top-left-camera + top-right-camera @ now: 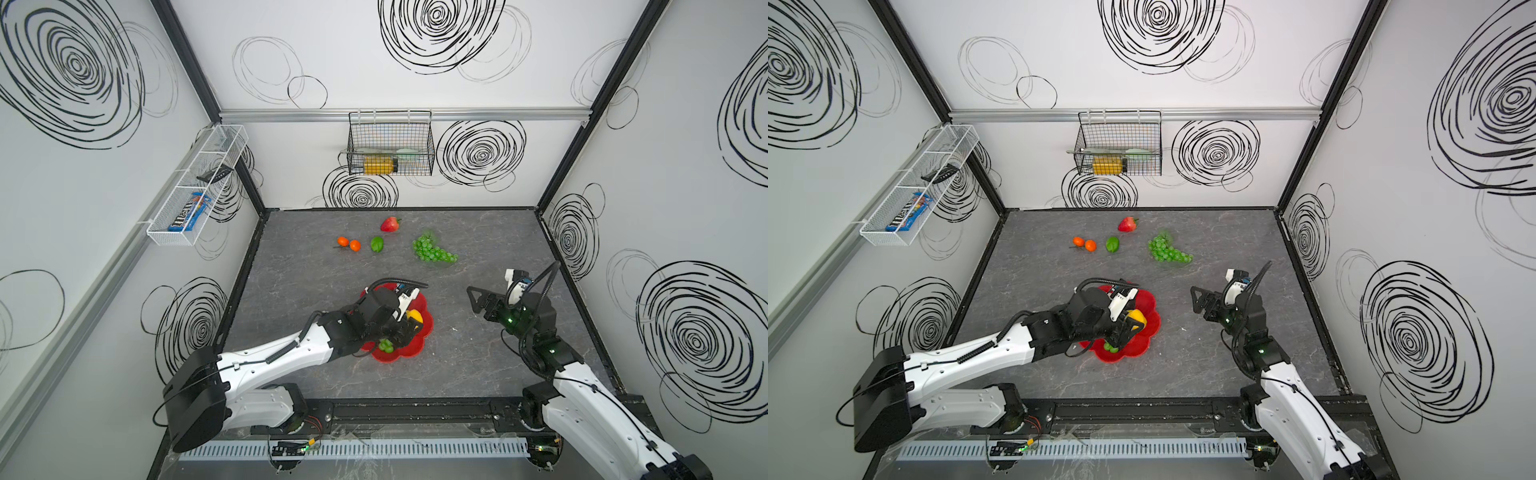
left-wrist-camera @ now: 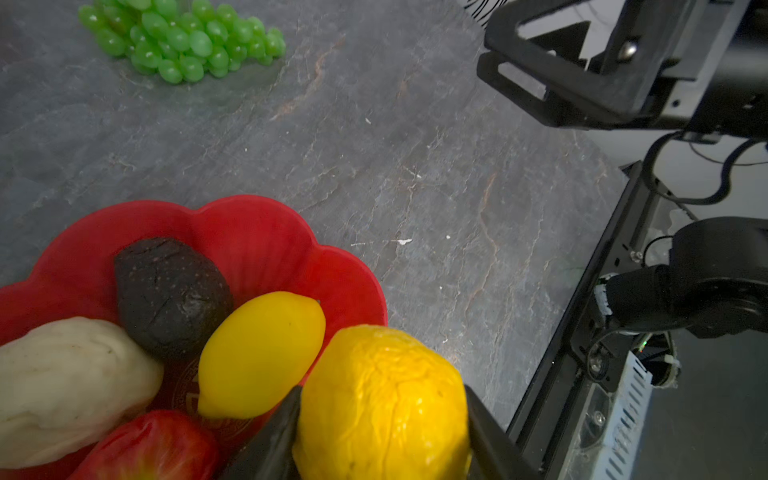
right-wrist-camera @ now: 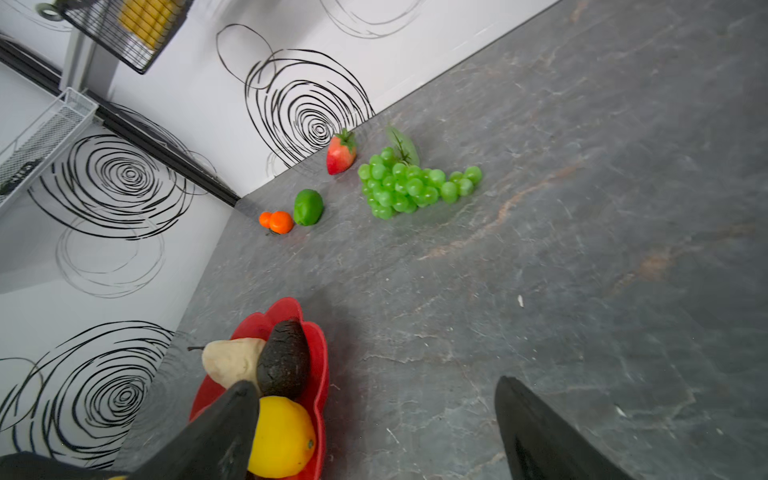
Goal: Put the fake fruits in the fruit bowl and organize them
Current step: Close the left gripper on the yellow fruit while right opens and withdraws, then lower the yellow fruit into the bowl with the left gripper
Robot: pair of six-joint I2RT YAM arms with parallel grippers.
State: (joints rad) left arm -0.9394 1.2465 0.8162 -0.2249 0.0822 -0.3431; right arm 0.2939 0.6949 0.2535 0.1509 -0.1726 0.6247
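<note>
A: Left gripper?
B: Partly closed, clamped on a wrinkled yellow fruit, over the fruit bowl.
A: Right gripper?
B: Jaws wide apart, nothing in them, off to the bowl's right.
A: In the bowl?
B: Avocado, lemon, cream lumpy piece, red apple.
A: Loose on the table?
B: Strawberry, two oranges, lime, green grapes, all near the back wall, well apart from the bowl.
</note>
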